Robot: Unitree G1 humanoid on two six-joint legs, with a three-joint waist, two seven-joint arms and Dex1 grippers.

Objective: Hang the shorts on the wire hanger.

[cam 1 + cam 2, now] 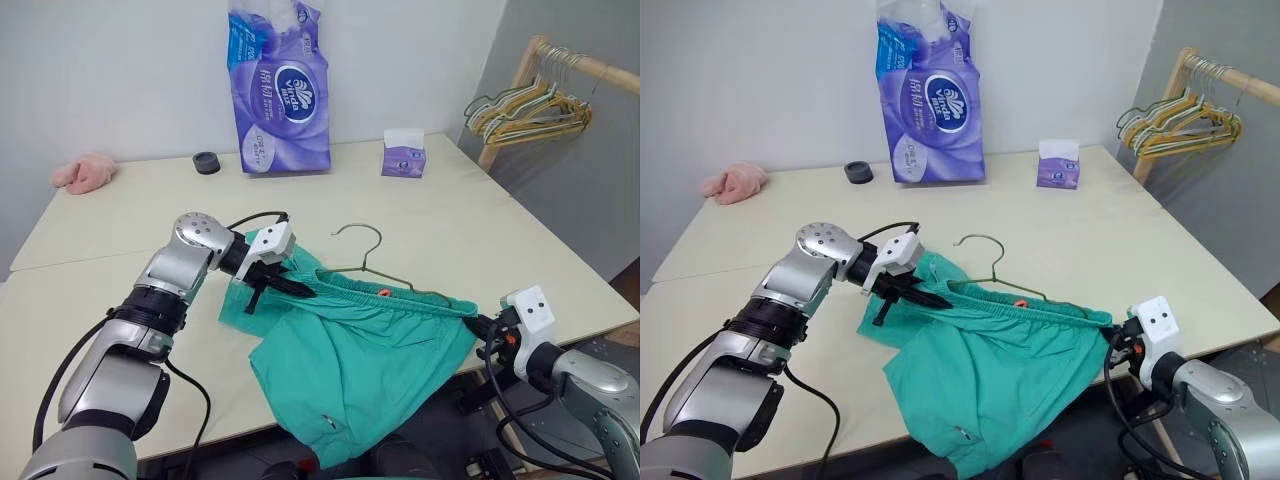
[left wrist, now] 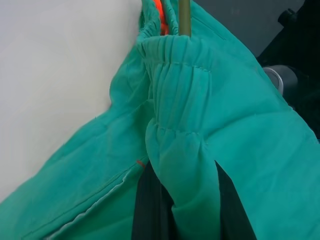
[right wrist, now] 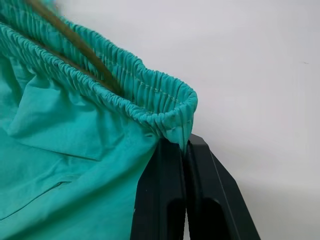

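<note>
Teal-green shorts (image 1: 360,350), olive-gold wire hanger (image 1: 365,245), cream table (image 1: 120,230), purple tissue pack (image 1: 280,90) at far edge, pink cloth (image 1: 83,173) at far left corner

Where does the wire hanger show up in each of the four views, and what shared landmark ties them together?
Left eye view: the wire hanger, hook on the table, lower part inside the shorts.
Right eye view: same, hook near centre.
Left wrist view: a wire stub entering the waistband.
Right wrist view: wire running inside the waistband.
Shared landmark: the gathered teal waistband.
</note>
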